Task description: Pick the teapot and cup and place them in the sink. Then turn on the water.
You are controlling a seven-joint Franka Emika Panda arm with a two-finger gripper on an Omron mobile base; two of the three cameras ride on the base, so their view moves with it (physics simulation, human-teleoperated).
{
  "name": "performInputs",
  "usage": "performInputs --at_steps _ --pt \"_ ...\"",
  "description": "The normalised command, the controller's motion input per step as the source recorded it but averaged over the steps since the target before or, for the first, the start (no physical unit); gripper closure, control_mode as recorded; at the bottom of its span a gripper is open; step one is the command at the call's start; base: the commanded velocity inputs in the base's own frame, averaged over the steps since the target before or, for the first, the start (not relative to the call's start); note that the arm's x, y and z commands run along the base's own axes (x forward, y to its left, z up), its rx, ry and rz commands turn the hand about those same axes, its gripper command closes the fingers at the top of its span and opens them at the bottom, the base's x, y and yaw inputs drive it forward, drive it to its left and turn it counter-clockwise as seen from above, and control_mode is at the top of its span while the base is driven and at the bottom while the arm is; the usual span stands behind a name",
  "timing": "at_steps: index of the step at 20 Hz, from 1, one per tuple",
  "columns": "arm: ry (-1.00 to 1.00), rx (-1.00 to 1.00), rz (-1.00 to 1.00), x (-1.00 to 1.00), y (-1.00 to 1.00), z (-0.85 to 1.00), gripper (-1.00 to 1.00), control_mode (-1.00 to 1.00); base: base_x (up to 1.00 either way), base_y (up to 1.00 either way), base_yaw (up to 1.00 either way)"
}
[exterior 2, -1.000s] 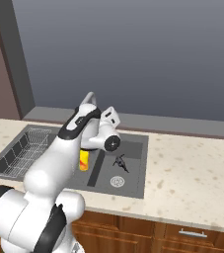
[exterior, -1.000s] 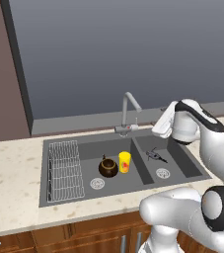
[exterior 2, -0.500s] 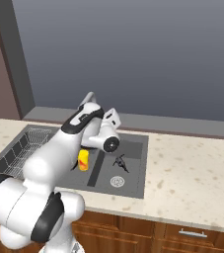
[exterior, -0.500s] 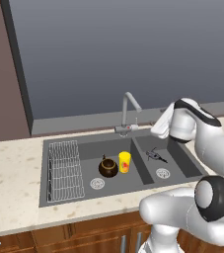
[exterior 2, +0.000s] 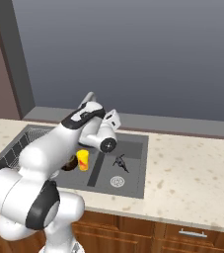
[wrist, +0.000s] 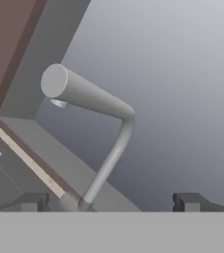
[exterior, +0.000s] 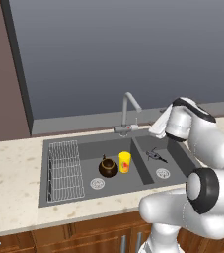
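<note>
The sink [exterior: 84,148] is dark grey with pale round drains and a light wire rack [exterior: 64,170] at its left edge; in it stand a dark-brown, gold-rimmed teapot [exterior: 108,167] and a bright yellow cup [exterior: 125,161] with a red-orange mark. The faucet [wrist: 101,128] is plain grey, the counter [exterior 2: 192,173] beige speckled stone over brown wood cabinets [exterior 2: 148,232]. The wall behind is blue-grey.

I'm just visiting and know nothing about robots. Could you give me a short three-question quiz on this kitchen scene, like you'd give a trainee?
1. True or false: the teapot and the cup stand in the same basin of the sink.
2. Which is it: is water running from the faucet, or is it dry?
3. Fill in: the gripper is open and faces the ____.

Key
1. True; both stand in the left basin, side by side.
2. Dry; no stream shows.
3. Faucet.
</note>
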Motion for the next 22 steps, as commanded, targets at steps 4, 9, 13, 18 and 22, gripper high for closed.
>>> performInputs --at_steps 4,9,13,18,22 --pt "0.06 0.0 -0.06 0.08 0.02 -0.06 -1.0 -1.0 0.0 0.0 0.0" --pt "0.07 0.0 -0.02 0.16 0.04 -0.12 -1.0 -1.0 0.0 0.0 0.0" --pt "0.05 0.0 0.0 0.31 0.0 -0.07 -1.0 -1.0 0.0 0.0 0.0" --pt "0.05 0.0 0.0 0.28 0.0 -0.16 -1.0 -1.0 0.0 0.0 0.0" --pt "0.05 0.0 0.0 0.28 0.0 -0.32 -1.0 -1.0 0.0 0.0 0.0"
